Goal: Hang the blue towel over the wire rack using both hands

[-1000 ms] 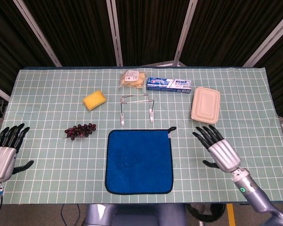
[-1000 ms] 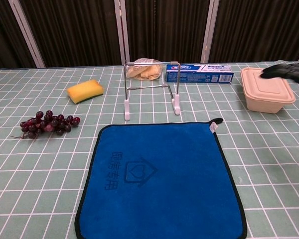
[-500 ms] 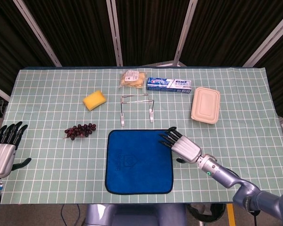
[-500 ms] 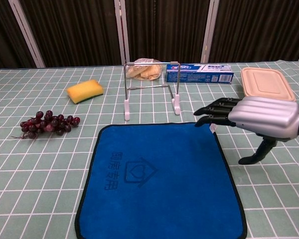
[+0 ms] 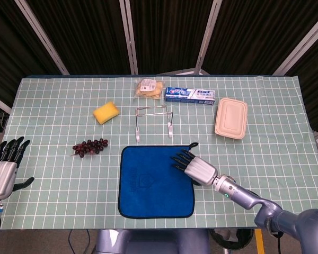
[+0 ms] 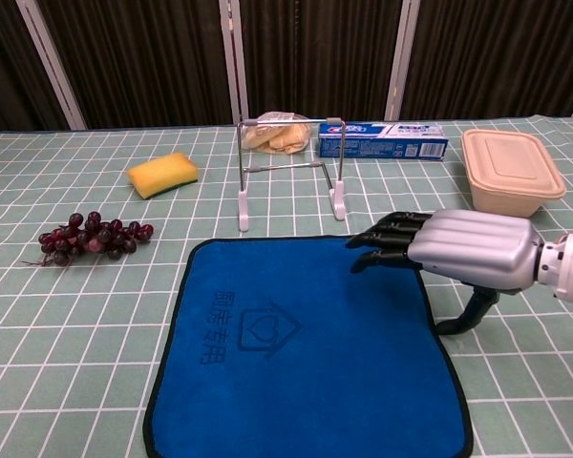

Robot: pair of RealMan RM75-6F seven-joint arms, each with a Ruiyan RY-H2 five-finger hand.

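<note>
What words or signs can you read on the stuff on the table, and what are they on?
Blue towel: a house outline with a heart inside, beside characters too blurred to read.
Toothpaste box: has printed lettering and a logo, too small to read.
Food bag: no readable label.
Nothing else shows any writing.

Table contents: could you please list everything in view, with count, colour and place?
towel: one, blue, flat at the near centre
wire rack: one, metal, upright just behind the towel
sponge: one, yellow, left of the rack
grapes: one bunch, dark red, left of the towel
snack bag: one, clear, far centre
toothpaste box: one, blue and white, right of the bag
lidded box: one, beige, right
left hand: open, left edge
right hand: open, over the towel's right side
</note>
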